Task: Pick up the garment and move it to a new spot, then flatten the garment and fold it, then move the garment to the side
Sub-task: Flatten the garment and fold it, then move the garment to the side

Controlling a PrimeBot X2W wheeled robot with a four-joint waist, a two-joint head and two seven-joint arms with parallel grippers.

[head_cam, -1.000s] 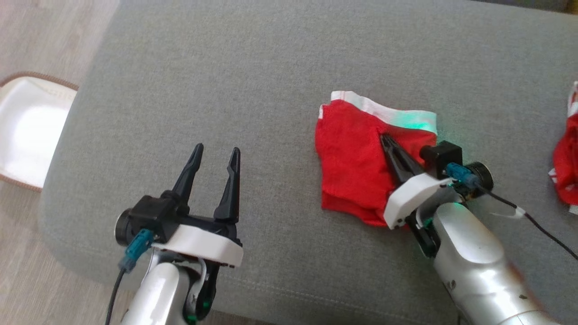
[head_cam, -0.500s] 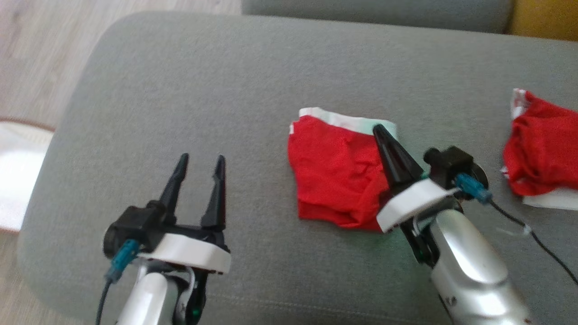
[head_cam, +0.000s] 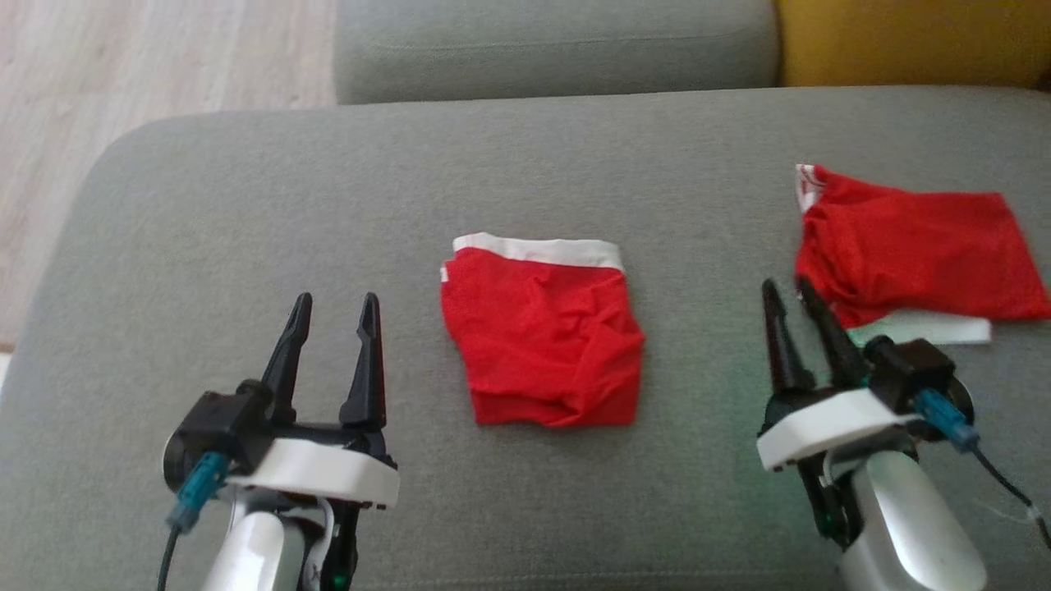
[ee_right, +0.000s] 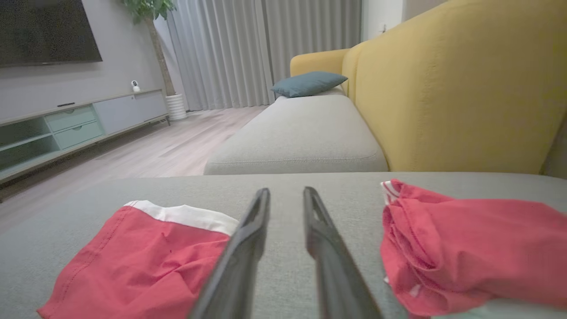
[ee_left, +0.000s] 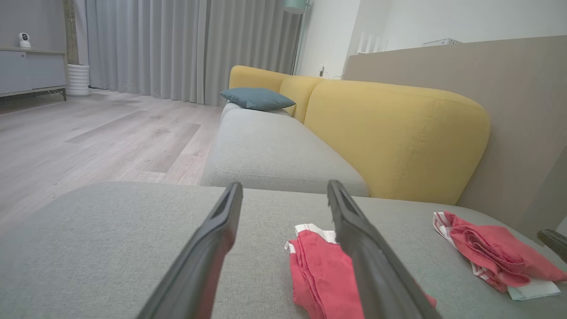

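The garment (head_cam: pixel 542 336), red shorts with a white waistband, lies folded in a compact rectangle in the middle of the grey cushion (head_cam: pixel 246 205). It also appears in the left wrist view (ee_left: pixel 319 270) and the right wrist view (ee_right: pixel 141 261). My left gripper (head_cam: pixel 334 300) hovers open to its left, nothing between the fingers (ee_left: pixel 283 186). To the garment's right, my right gripper (head_cam: pixel 786 286) stands apart from the cloth. Its fingers are parted by a narrow gap and hold nothing (ee_right: pixel 286 190).
A second red garment (head_cam: pixel 911 246) with a white band lies rumpled at the cushion's right, just beyond my right gripper's tips. A yellow sofa back (head_cam: pixel 903 41) and another grey seat cushion (head_cam: pixel 558 49) lie behind. Wooden floor (head_cam: pixel 123 66) is at the left.
My right gripper has let go of the garment, drawn back to its right and parted its fingers slightly. The head camera has shifted, bringing the second garment and sofa back into view.
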